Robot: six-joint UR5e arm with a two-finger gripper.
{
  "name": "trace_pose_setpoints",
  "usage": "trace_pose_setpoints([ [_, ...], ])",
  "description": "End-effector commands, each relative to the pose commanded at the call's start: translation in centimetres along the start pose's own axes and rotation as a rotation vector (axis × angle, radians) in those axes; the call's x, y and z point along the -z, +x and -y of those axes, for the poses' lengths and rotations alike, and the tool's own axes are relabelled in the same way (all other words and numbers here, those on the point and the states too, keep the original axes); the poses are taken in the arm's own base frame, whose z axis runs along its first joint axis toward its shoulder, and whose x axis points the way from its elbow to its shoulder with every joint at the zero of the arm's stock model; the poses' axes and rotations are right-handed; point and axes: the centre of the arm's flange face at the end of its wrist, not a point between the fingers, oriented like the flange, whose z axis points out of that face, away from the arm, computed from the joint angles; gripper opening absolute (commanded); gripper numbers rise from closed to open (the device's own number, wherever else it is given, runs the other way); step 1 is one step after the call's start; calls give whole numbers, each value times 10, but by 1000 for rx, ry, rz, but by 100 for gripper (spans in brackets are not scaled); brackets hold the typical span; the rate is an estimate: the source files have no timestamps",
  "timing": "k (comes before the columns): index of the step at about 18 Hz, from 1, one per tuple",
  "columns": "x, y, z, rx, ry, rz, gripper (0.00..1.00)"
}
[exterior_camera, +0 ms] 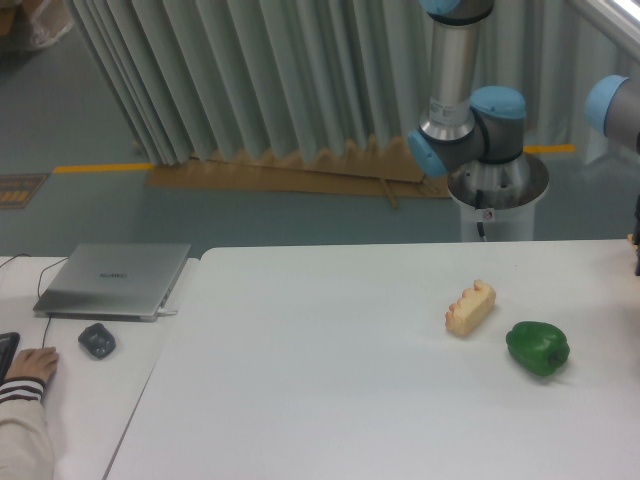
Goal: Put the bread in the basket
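A pleated grey curtain hangs behind the white desk (330,380). On its right part lies the bread (470,307), slanted, with the green pepper (538,347) just beside it but apart. The arm (468,120) stands behind the desk — its hand is out of frame, so I cannot tell its state. A closed laptop (115,279) and mouse (97,340) lie at far left.

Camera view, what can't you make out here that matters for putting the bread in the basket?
- Basket: only a tiny tan sliver at the right edge might be it; cut off by the frame.
- Pincer: cut off by the right edge; a dark part shows there, open or shut unreadable.
- Arm: upper links leave the top and right edges.
- Bread: far side hidden by its own body.
- Green pepper: underside hidden.
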Motion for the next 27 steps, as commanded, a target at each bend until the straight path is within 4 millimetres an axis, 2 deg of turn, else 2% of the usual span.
trace_pose_setpoints([
  [6,-4,5,42,56,5,-10,100],
  [15,5,17,60,144,35,8,100],
  [17,1,21,85,249,34,-7,100],
  [20,-11,29,114,243,35,-34,100],
  [25,-20,40,134,339,47,-56,100],
  [27,-23,57,141,348,35,-72,100],
])
